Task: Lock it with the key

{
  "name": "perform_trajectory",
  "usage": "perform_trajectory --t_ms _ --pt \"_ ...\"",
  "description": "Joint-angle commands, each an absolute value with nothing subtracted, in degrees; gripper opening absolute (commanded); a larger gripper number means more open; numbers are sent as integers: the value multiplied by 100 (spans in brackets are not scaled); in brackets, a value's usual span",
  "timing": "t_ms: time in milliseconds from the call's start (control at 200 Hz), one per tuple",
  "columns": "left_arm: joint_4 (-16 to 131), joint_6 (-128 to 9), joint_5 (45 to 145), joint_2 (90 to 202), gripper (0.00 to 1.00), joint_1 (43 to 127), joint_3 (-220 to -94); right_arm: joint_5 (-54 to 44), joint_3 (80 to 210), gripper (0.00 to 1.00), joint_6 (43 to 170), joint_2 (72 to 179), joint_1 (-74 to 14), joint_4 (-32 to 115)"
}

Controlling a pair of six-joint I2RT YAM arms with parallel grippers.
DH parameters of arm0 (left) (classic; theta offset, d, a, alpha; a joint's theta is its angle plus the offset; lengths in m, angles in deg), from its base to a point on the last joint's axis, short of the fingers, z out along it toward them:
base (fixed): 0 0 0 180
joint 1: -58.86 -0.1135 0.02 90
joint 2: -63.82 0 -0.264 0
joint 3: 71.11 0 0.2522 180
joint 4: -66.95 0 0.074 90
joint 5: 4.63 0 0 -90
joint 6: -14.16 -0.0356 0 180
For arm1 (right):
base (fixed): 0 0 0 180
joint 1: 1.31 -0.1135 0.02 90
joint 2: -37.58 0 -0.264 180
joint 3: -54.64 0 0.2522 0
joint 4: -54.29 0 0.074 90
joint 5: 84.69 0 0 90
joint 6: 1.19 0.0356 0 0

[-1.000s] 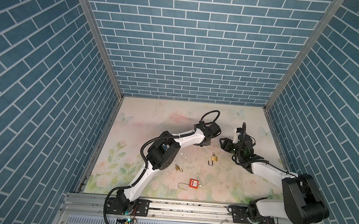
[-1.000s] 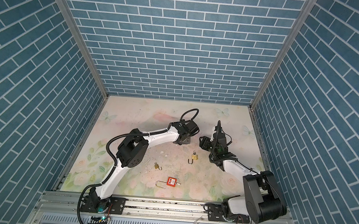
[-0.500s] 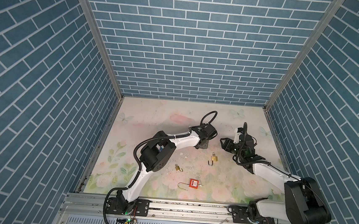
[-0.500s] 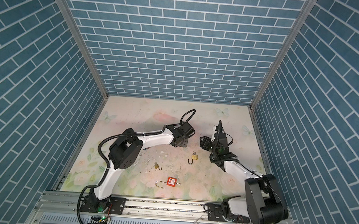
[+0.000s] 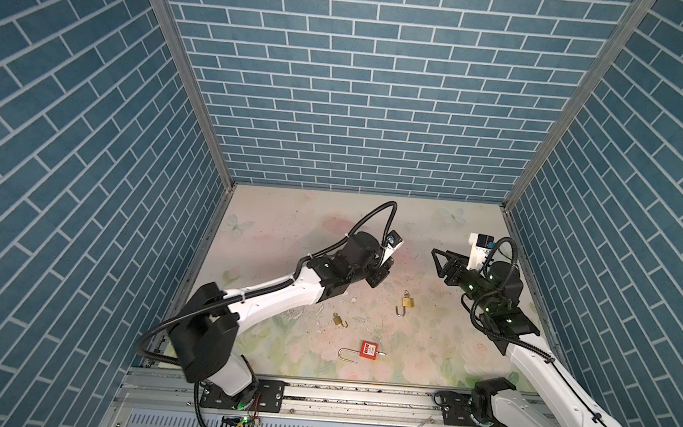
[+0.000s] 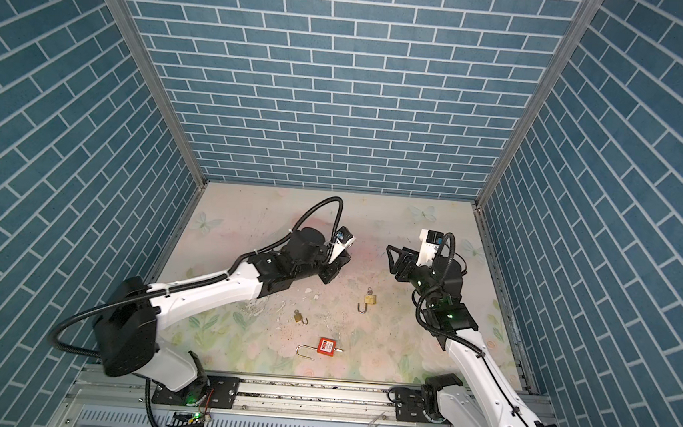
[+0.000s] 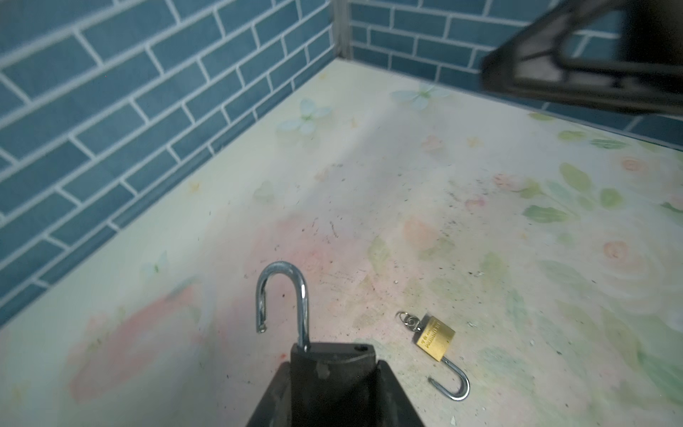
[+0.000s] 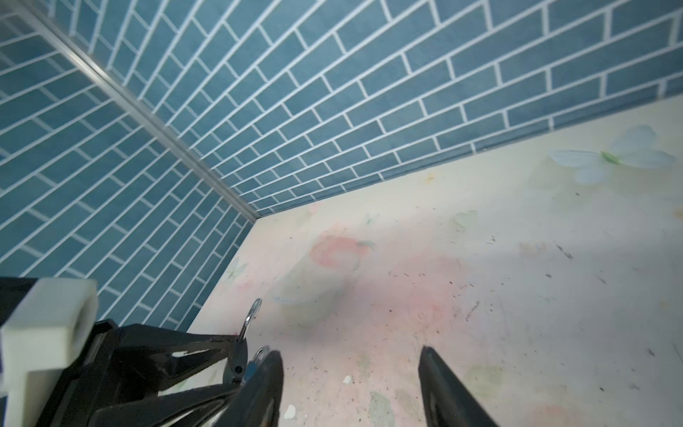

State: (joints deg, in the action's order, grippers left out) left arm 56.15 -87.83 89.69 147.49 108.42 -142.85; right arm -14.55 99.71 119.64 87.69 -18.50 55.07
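Floral tabletop (image 5: pixel 288 227) ringed by blue brick! In both top views, left jaws and right jaws face off, a brass padlock (image 5: pixel 407 301) loose near the gap between them. Left wrist: left jaws clamp the black padlock (image 7: pixel 332 364), shackle (image 7: pixel 282 295) open. Right wrist: right jaws wide, empty, black padlock (image 8: pixel 237 356) just outside.

Twin robot arms, left (image 5: pixel 270 300) and right (image 5: pixel 539 376), wear glossy white shells between bulky black joint housings (image 5: pixel 205 337). Ribbed black cables (image 5: pixel 388 204) loop along each, and small green indicator lights (image 5: pixel 469 286) dot the right one. White camera blocks (image 5: pixel 476 250) cap both wrists. The right gripper (image 5: pixel 436 263) has black, triangular open-frame fingers. The black base plates (image 5: pixel 271 398) show screw heads.
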Motion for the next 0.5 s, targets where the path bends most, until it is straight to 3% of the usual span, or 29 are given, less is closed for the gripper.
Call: perform_trajectory --t_ms 0,125,495 --pt "6815 -10832 9740 14038 0 11013 -13188 -2459 10244 59 11498 8624 -1843 5453" --pt "7594 -11982 9669 13388 0 11164 -12186 -2947 10359 58 11370 8830 -1916 5216" --pt "7309 -12480 9431 13273 0 11156 -12030 -2589 10968 57 10504 9887 -3198 4197"
